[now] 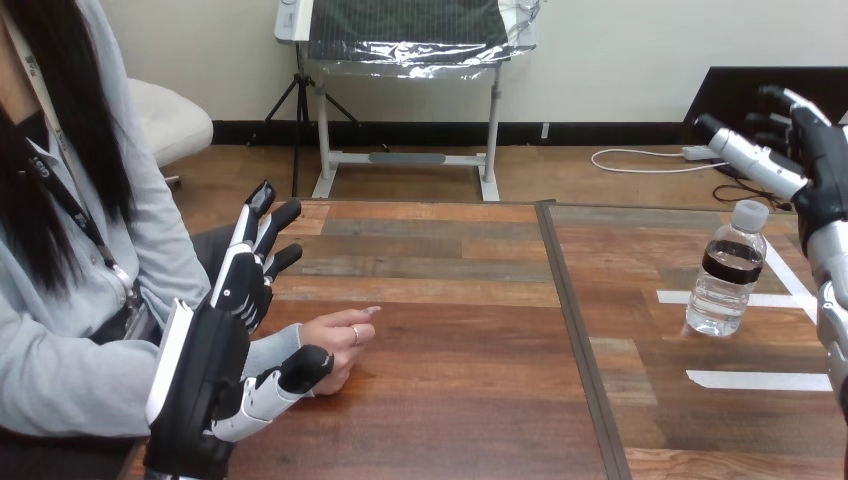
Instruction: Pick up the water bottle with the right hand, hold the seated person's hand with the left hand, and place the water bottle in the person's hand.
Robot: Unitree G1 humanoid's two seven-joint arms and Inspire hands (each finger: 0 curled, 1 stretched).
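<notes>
Black L hand [222, 335] splayed by person's hand [335, 340]; R hand [822, 175] splayed

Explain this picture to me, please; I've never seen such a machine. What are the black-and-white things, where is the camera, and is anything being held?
The view comes from a camera on a humanoid robot's head, looking down across a wooden table. The black-and-white parts are the robot's own hands. Its left hand is open, fingers straight, right beside the person's hand, which rests on the table; I cannot tell if the two touch. Its right hand hangs open just above a water bottle, which stands upright among white tape strips. Nothing is held yet.
</notes>
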